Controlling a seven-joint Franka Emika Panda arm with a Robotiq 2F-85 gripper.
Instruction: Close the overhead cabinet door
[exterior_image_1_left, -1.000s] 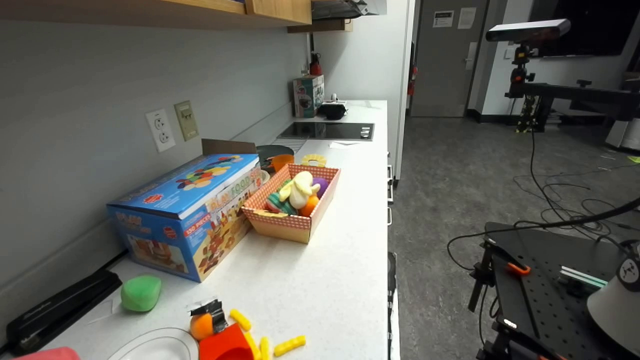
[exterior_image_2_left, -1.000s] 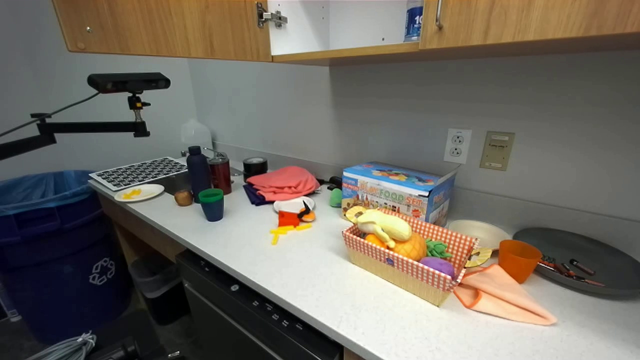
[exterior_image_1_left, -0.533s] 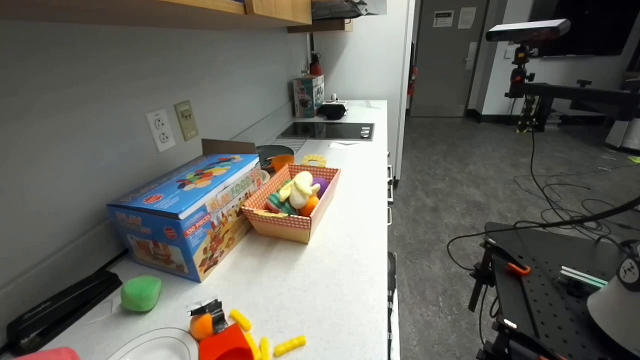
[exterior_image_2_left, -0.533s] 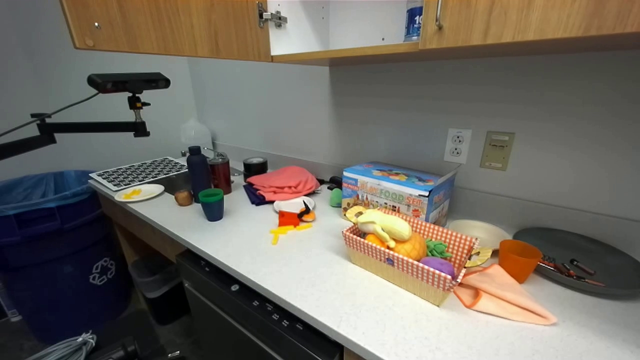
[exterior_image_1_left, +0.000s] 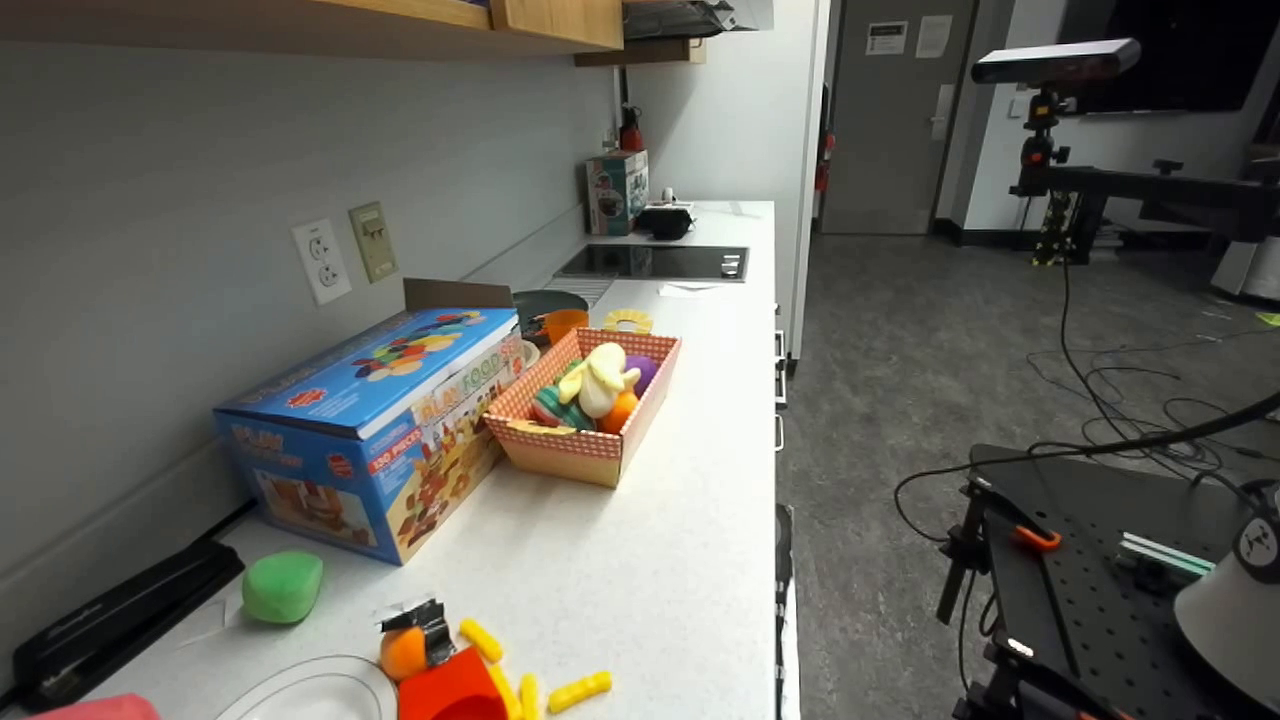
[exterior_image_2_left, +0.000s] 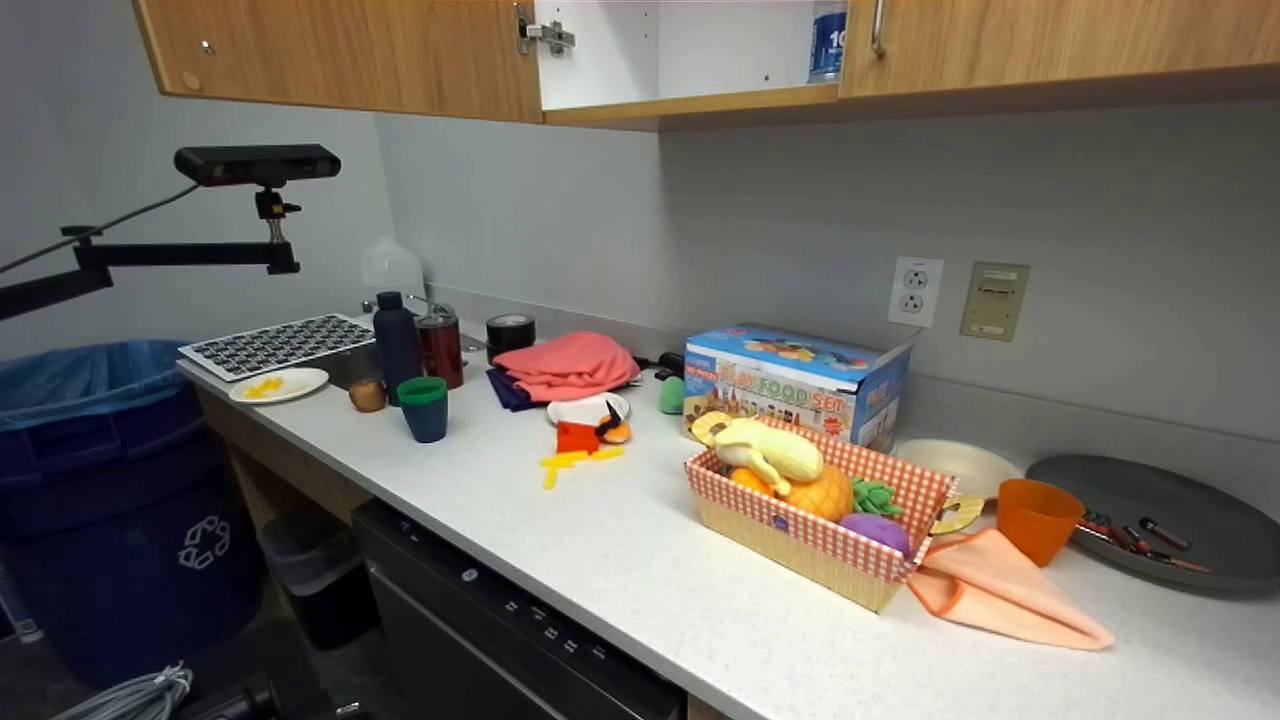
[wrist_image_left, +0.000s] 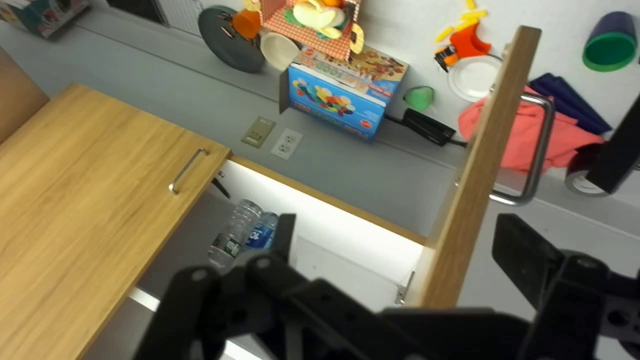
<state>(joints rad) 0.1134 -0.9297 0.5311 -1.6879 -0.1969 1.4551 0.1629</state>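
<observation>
Wrist view: door (wrist_image_left: 484, 175) outward, seemingly aslant

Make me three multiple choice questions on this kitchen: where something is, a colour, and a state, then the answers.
1. Where is the purple item relative to the checkered basket?
A. Under it
B. Inside it
C. Behind it

2. What colour is the bin with the recycling symbol?
A. Red
B. Green
C. Blue

3. How is the overhead cabinet door seen edge-on in the wrist view?
A. Open
B. Shut
C. Removed

1: B, basket walls surround it in both exterior views.
2: C, an exterior view shows its outside dark blue.
3: A, an exterior view shows the cabinet interior beside it.
</observation>
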